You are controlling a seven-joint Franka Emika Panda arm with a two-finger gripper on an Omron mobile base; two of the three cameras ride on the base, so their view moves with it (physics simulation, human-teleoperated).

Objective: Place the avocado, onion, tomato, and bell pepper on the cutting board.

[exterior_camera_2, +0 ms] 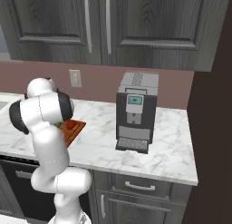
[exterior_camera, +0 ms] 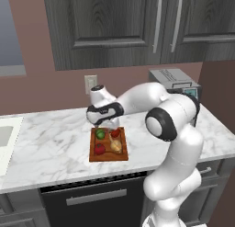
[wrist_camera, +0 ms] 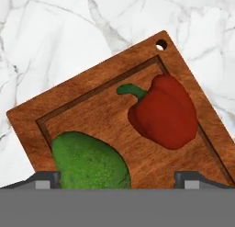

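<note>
1. White marble counter (exterior_camera: 55, 143) runs below dark grey cabinets (exterior_camera: 114, 24) and a dusky pink wall carrying a pale outlet (exterior_camera: 91, 83); a grey coffee machine (exterior_camera_2: 136, 112) stands on the counter to the right.
2. Near the counter's front edge lies the cutting board (exterior_camera: 108, 156), a reddish-brown wooden rectangle with a groove around its rim and a small hole in one corner.
3. All four vegetables sit on the board: the avocado (exterior_camera: 100, 134) at far left, the bell pepper (exterior_camera: 115, 133) at far right, the tomato (exterior_camera: 99, 149) at near left, the onion (exterior_camera: 116, 145) at near right.
4. From the hand view the avocado (wrist_camera: 89, 164) is bright green with a finely speckled skin; the bell pepper (wrist_camera: 163, 111) is glossy red, lobed, with a curved green stem, lying apart from the avocado.
5. The onion is tan-yellow with a thin stalk.
6. The gripper (wrist_camera: 118, 178) hangs over the board's far side, its fingers (wrist_camera: 43, 179) spread wide, pinching nothing, with the avocado below them.
</note>
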